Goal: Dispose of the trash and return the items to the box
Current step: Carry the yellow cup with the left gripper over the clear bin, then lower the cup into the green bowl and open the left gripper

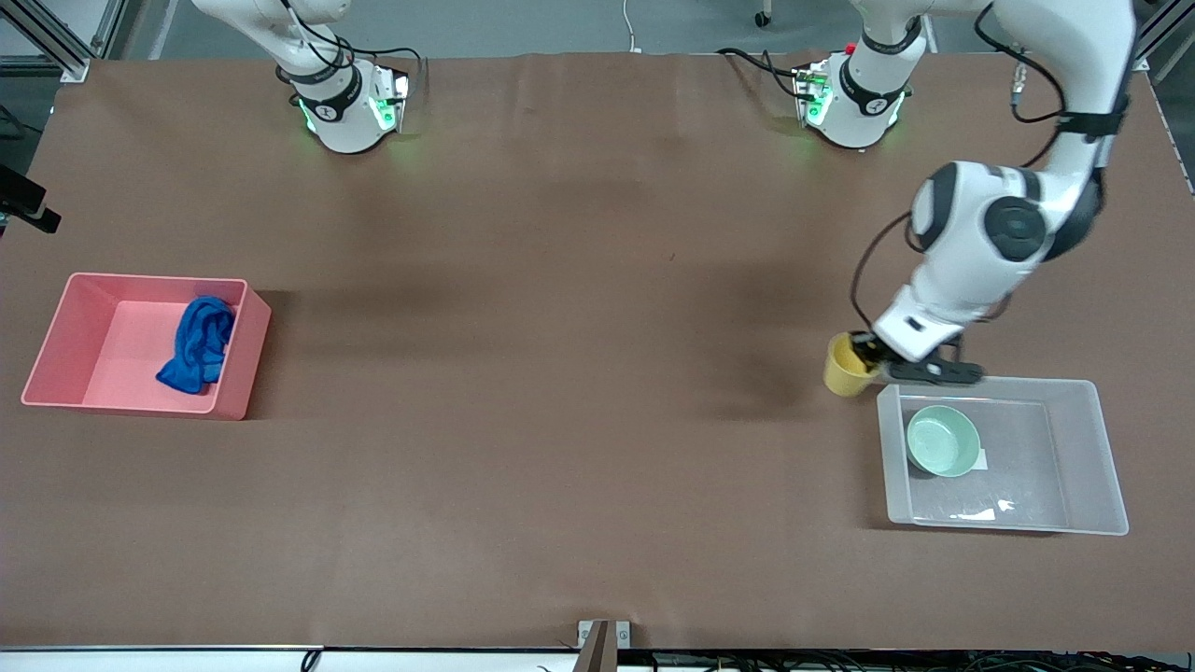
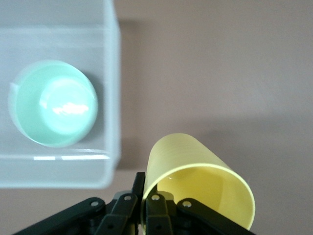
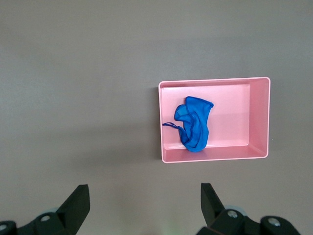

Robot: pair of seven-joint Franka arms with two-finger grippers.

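Note:
My left gripper (image 1: 873,353) is shut on the rim of the yellow cup (image 1: 848,366), one finger inside and one outside. It holds the cup tilted over the table, just beside the corner of the clear tub (image 1: 990,381). In the left wrist view the gripper (image 2: 145,183) pinches the cup (image 2: 200,181) next to the tub wall (image 2: 111,98). The mint-green bowl (image 1: 943,441) sits in the tub and also shows in the left wrist view (image 2: 54,103). The blue cloth (image 1: 198,343) lies in the pink bin (image 1: 238,373). My right gripper (image 3: 145,203) is open and empty, high over the table, out of the front view.
The pink bin (image 3: 215,81) with the blue cloth (image 3: 195,125) stands at the right arm's end of the table. The clear tub stands at the left arm's end, with a small white label (image 1: 980,459) on its base. The brown table mat lies between them.

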